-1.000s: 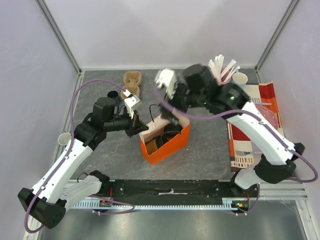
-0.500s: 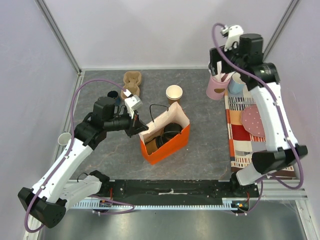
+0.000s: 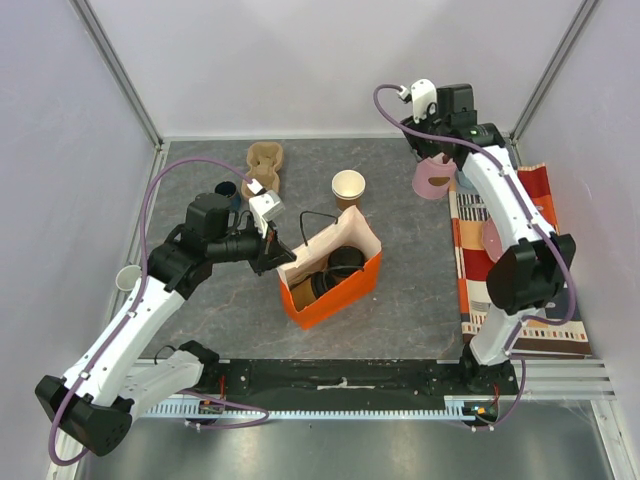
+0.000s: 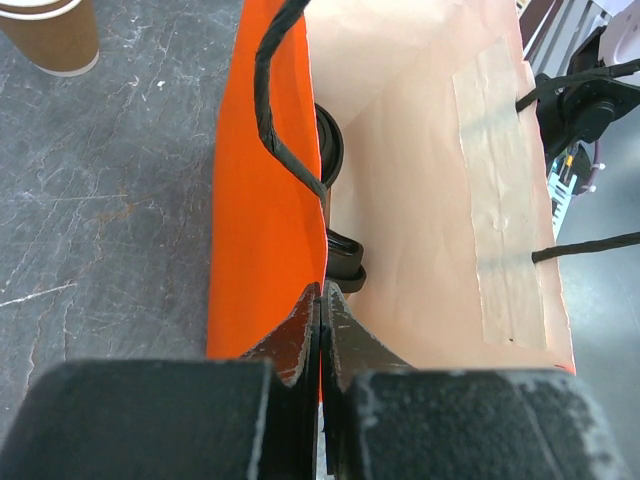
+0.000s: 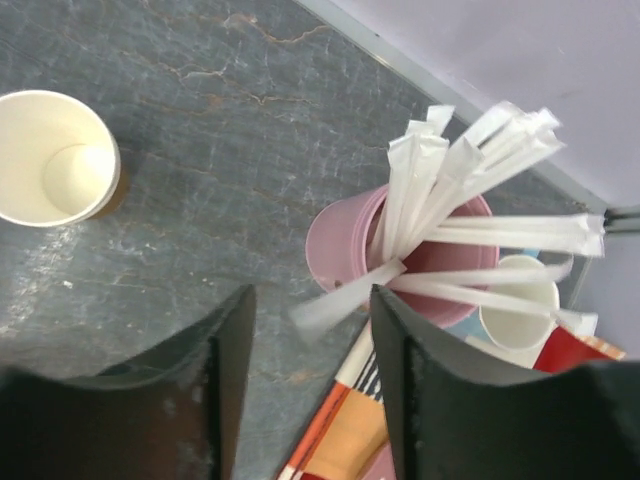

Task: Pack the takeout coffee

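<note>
Takeout coffee, packing in progress. One lidded cup sits inside the orange bag, its black lid uppermost; a second dark round shape lies beside it toward the bag's near end, and I cannot tell whether that is a lid alone or another cup. The open kraft cup, cream-white inside and without a lid, stands upright on the bench just beyond the bag's far wall, apart from it. My left end effector is pinched closed on the top edge of the bag's left wall, which I judge holds the mouth spread. My right end effector hangs well beyond the bag to its far right, fingers parted and holding nothing, above a pink cup of wrapped straws, with a light blue cup just to the right of that. Step in hand, as I judge it: fetching a straw, with the open cup not yet packed. The next move calls for lowering onto a single wrapper and closing without dragging its neighbours or tipping the pink cup.
</note>
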Action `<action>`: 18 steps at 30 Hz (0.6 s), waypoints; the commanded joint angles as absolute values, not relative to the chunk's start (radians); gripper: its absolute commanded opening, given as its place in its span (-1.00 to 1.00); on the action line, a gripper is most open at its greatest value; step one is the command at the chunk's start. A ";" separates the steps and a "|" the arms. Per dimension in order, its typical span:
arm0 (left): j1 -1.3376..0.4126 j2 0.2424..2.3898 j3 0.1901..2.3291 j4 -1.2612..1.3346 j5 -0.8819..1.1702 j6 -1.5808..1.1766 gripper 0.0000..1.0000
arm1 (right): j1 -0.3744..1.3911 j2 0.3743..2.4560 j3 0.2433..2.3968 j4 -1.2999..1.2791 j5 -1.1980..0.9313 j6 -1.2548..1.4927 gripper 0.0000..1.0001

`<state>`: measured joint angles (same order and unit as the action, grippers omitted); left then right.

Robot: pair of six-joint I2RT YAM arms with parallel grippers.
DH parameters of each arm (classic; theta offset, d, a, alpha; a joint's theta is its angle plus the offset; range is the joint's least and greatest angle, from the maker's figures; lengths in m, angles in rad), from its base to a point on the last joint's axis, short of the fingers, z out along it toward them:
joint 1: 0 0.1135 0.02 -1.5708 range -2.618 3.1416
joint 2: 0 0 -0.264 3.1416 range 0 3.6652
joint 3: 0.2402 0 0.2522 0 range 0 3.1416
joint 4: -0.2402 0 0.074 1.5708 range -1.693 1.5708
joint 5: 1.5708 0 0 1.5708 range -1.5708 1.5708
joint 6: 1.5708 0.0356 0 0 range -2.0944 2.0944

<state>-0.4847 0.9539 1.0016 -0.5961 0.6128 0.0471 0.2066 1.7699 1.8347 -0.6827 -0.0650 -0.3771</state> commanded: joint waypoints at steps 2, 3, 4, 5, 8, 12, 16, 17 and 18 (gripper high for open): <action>-0.489 0.945 1.028 -0.640 0.643 0.097 -0.96 | 0.204 1.851 1.910 -0.598 -0.035 -0.394 -0.01; -0.489 0.945 1.031 -0.640 0.641 0.097 -0.96 | 0.201 1.858 1.917 -0.594 -0.037 -0.394 -0.01; -0.489 0.946 1.029 -0.638 0.641 0.097 -0.96 | 0.201 1.867 1.930 -0.586 -0.046 -0.396 -0.01; -0.489 0.946 1.031 -0.640 0.641 0.097 -0.96 | 0.201 1.871 1.937 -0.584 -0.049 -0.394 -0.06; -0.489 0.945 1.026 -0.640 0.640 0.100 -0.96 | 0.202 1.882 1.965 -0.581 -0.049 -0.397 -0.40; -0.489 0.943 1.022 -0.638 0.635 0.097 -0.96 | 0.201 1.853 1.979 -0.584 -0.012 -0.403 -0.82; -0.489 0.946 1.020 -0.634 0.626 0.089 -0.95 | 0.199 1.784 1.985 -0.592 0.029 -0.408 -1.00; -0.491 0.948 1.019 -0.630 0.624 0.089 -0.96 | 0.199 1.775 1.991 -0.600 0.040 -0.403 -1.00; -0.489 0.948 1.019 -0.630 0.623 0.090 -0.96 | 0.201 1.764 2.002 -0.620 0.044 -0.402 -1.00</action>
